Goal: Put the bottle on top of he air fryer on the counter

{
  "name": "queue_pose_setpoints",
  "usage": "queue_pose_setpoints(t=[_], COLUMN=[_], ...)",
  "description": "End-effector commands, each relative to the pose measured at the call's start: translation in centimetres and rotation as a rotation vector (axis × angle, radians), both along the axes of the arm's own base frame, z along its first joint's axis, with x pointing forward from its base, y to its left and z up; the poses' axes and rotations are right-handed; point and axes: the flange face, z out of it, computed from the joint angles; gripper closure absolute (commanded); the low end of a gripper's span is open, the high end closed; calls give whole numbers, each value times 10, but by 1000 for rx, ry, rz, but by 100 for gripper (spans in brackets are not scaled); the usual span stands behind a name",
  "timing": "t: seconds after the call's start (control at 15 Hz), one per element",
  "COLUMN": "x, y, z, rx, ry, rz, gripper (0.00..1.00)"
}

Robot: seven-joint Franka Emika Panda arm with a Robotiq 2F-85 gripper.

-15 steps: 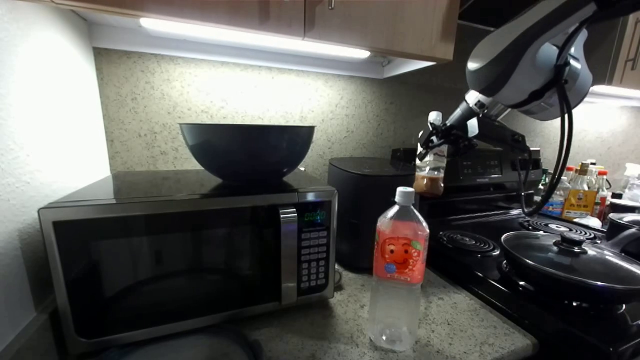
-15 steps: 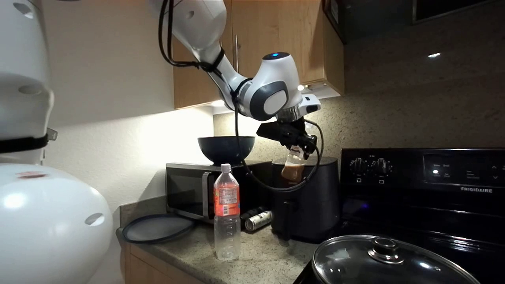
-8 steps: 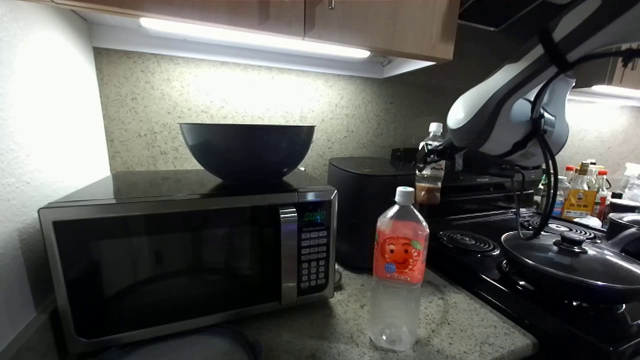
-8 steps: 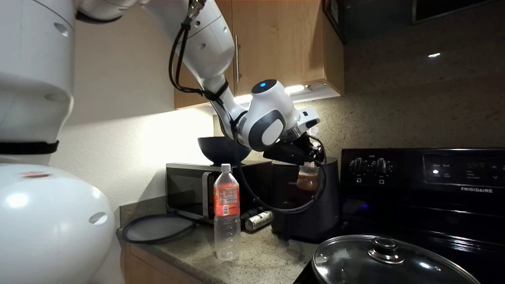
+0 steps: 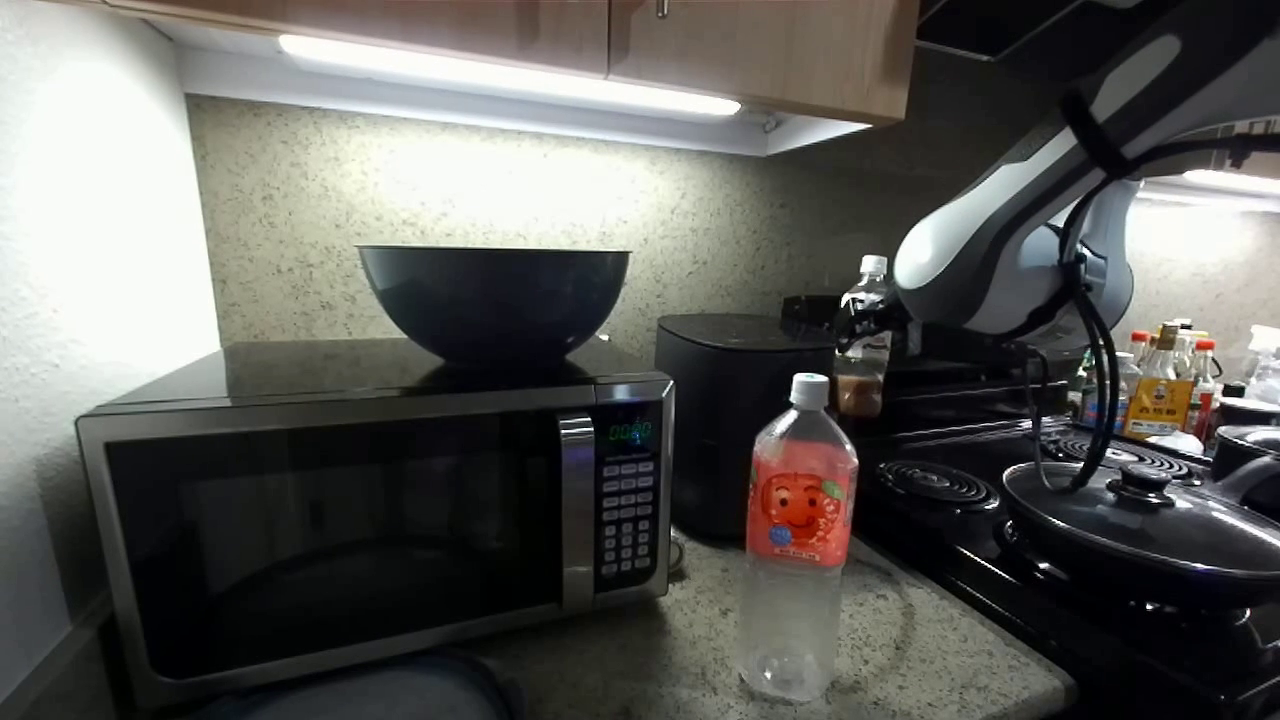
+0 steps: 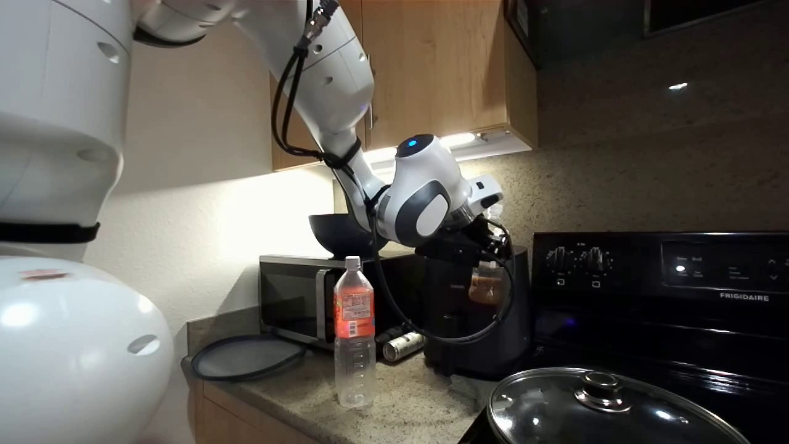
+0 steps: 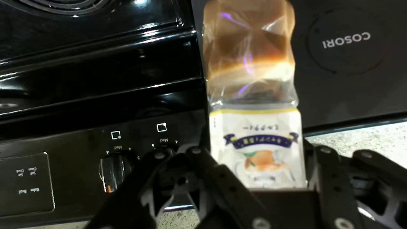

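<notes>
Against speckled backsplash (image 5: 450, 190), my fingers (image 7: 330, 175) grip the bottle (image 7: 252, 89), lower and more upright than a second ago, in front of the fryer (image 6: 450, 308), so placement on the counter likely needs further lowering.

One small bottle (image 7: 252, 95) and one tall red-labelled bottle (image 5: 800, 530) make two nearer ones; the far bottles (image 5: 1158, 400) crowd too closely to count; also one tabletop (image 6: 425, 394), one air fryer (image 5: 715, 440), one microwave (image 5: 330, 530), one bowl (image 5: 495, 300), one can (image 6: 404, 346), one dark-rimmed disc (image 6: 246, 357), one stove (image 6: 629, 320), two bare coil burners (image 5: 935, 481), two visible knobs (image 6: 560, 259), one wide lidded pan (image 5: 1100, 520), at least one partly-cropped pot (image 5: 1245, 442), one robot arm (image 6: 425, 185) and one claw (image 7: 259, 152)
</notes>
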Motion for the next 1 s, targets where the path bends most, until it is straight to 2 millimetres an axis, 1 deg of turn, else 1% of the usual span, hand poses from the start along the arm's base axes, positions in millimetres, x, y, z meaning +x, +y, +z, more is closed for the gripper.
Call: queue_pose_setpoints(t=[0.0, 0.07, 0.2, 0.33, 0.47, 0.53, 0.6, 0.67, 0.93], x=[-21, -33, -48, -63, -76, -81, -62, -66, -63], y=[13, 28, 40, 52, 60, 64, 60, 62, 61], z=[-24, -34, -56, -74, -85, -87, -93, -97, -98], rx=[21, 34, 53, 83, 110, 123, 102, 104, 103], ry=[56, 72, 109, 138, 142, 143, 170, 177, 177], rz=[11, 27, 28, 20, 0, -6, 9, 10, 8], gripper=[71, 71, 71, 71, 71, 71, 71, 46, 46])
